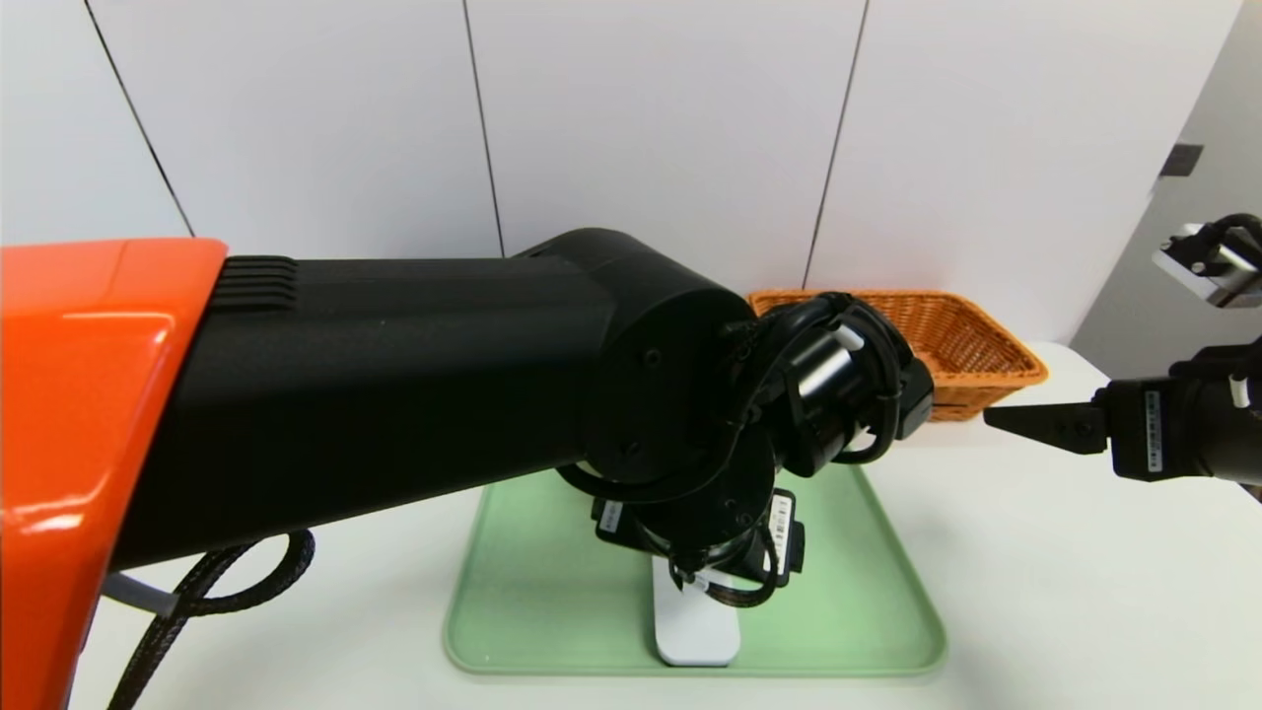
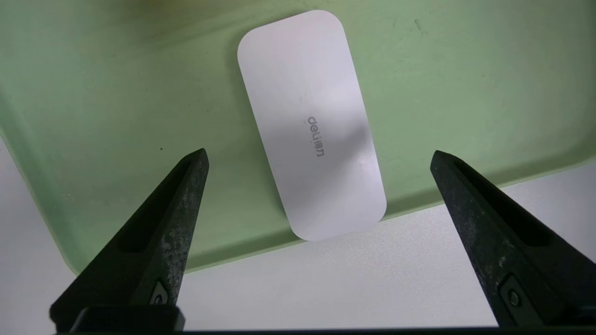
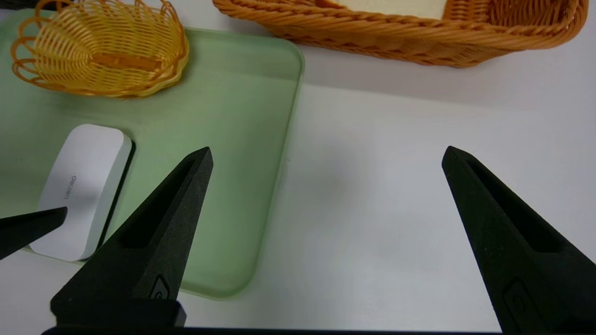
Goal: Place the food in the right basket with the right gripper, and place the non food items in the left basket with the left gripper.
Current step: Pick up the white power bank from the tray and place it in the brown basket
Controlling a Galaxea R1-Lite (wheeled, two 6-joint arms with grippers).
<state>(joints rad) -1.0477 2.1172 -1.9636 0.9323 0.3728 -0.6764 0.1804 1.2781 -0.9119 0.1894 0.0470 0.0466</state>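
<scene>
Jaws of the left gripper (image 2: 319, 156) stand wide open in the left wrist view, one on either side of the white case (image 2: 312, 125), with nothing between them but the case and its tray. In the head view that gripper is at lower centre, over the tray (image 1: 552, 611), its jaws hidden by its own wrist. The right gripper (image 1: 989, 416) waits at the right edge of the head view, its jaws also wide apart and empty, over bare tabletop (image 1: 1045, 592).

The case lies flat at the lower centre of the head view, its near end at the tray's rim. The small yellow basket (image 3: 116, 60) sits on the tray, upper left in the right wrist view. Along the top of that same view runs the orange basket (image 3: 396, 32), with the bread (image 3: 400, 6) already in it, so the food part looks done. The dark basket cannot be seen here.

As for handling, the case is probably rigid and fairly light, with a smooth shell that may slip or twist if caught by a corner. I would take it across its narrow width, near the middle of its length, with the jaws square to the long sides and low enough to reach them. A moderate squeeze should do; the shell might scuff. After that, it wants a level lift and a trip to the dark basket.
</scene>
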